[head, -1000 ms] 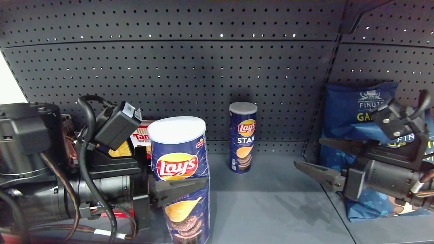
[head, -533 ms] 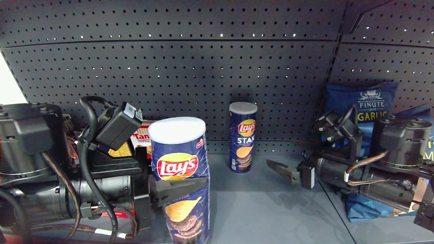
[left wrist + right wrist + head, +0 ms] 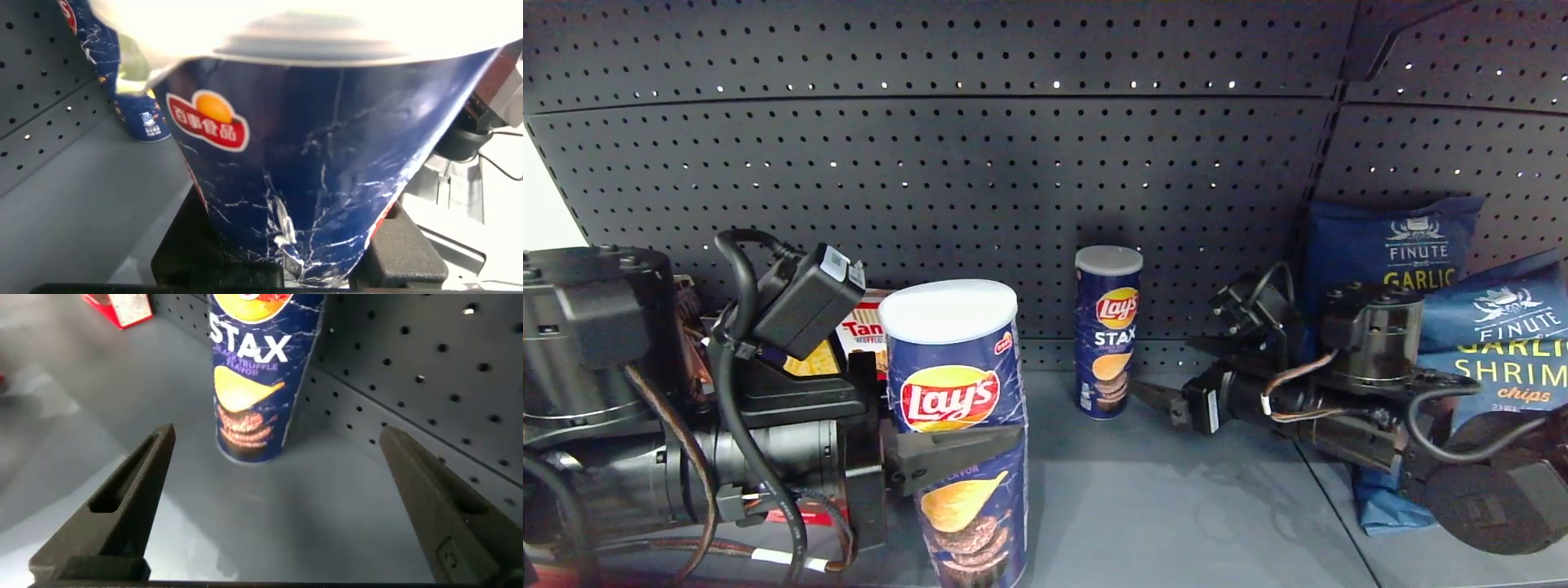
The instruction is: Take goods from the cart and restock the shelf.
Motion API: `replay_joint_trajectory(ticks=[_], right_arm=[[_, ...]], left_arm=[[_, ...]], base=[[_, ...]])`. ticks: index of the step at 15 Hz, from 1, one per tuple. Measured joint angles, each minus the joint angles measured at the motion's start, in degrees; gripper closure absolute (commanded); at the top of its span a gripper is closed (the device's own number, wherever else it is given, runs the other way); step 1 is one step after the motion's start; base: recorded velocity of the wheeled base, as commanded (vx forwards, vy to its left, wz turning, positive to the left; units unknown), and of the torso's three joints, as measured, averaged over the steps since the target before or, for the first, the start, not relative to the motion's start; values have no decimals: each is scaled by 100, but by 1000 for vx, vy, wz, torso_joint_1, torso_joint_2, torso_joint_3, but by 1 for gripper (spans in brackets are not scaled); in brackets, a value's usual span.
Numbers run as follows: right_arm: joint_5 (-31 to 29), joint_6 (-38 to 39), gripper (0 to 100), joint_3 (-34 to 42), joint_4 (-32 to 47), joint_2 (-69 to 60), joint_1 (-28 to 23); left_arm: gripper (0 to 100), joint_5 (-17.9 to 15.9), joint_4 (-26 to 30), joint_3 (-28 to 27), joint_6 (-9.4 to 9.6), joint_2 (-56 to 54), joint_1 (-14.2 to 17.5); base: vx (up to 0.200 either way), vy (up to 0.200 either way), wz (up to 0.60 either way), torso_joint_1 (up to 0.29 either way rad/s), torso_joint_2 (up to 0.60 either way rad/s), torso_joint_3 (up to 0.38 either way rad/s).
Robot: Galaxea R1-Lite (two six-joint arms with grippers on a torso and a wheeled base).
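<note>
Left claw squeezed one chip can upright, nearer the robot than the back can and off to its left. Right claw hung wide open just beside the back can, pointing at it. A small push forward could knock the back can over on the shelf. A crooked let-go could tip the held one too.

Shelf: dark grey flat deck, carrying both of your cans.
Near can: tall blue chip tube with its white lid on, upright, clamped at mid-height by the left gripper. Its base runs off the head view's lower edge.
Far can: same blue design, pale lid on, standing upright at the shelf's back, well apart from your near can.
</note>
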Motion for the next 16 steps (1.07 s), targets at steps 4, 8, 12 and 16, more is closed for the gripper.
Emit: replay_joint_trajectory(ticks=[4, 8, 12, 16], right_arm=[[0, -5, 0, -364, -250, 527, 5], [20, 12, 0, -670, -449, 1003, 11], [41, 17, 0, -907, -564, 1357, 55], [41, 44, 0, -1090, -651, 1632, 104]], left_arm=[[100, 0, 0, -46, -2, 16, 0], [100, 0, 0, -38, 0, 16, 0], [100, 0, 0, -38, 0, 27, 0], [100, 0, 0, -30, 0, 44, 0]], base=[[0, 0, 0, 0, 0, 0], [0, 0, 0, 0, 0, 0], [0, 0, 0, 0, 0, 0], [0, 0, 0, 0, 0, 0]])
